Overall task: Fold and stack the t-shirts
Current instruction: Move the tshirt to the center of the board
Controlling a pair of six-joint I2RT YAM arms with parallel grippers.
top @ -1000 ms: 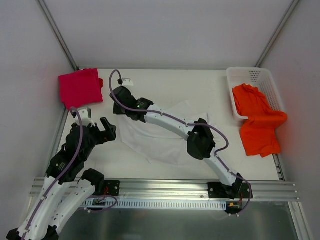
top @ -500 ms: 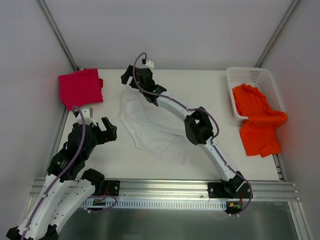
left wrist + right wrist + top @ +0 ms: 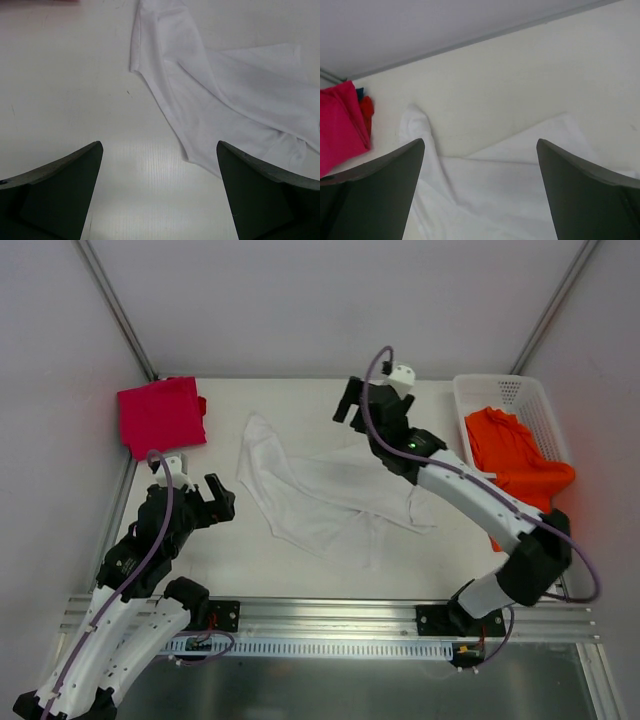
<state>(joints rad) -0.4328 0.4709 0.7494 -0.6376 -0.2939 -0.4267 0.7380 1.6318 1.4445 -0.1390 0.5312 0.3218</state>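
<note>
Nearest you, left gripper (image 3: pixel 218 498) is wide open and empty, just left of the white t-shirt (image 3: pixel 320 505), which lies rumpled and unfolded mid-table. Your right gripper (image 3: pixel 347 400) hangs near the shirt's far edge, fingers spread, holding nothing. Farthest back, the magenta t-shirt (image 3: pixel 160 417) lies folded in the left corner and the orange t-shirt (image 3: pixel 515 475) spills over the basket (image 3: pixel 480 390) rim on the right.

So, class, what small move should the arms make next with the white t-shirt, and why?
Probably lower the right gripper onto the far edge of the white t-shirt and grip it: the shirt lies rumpled and unfolded, and that gripper's jaws stand open and empty near that edge.
</note>
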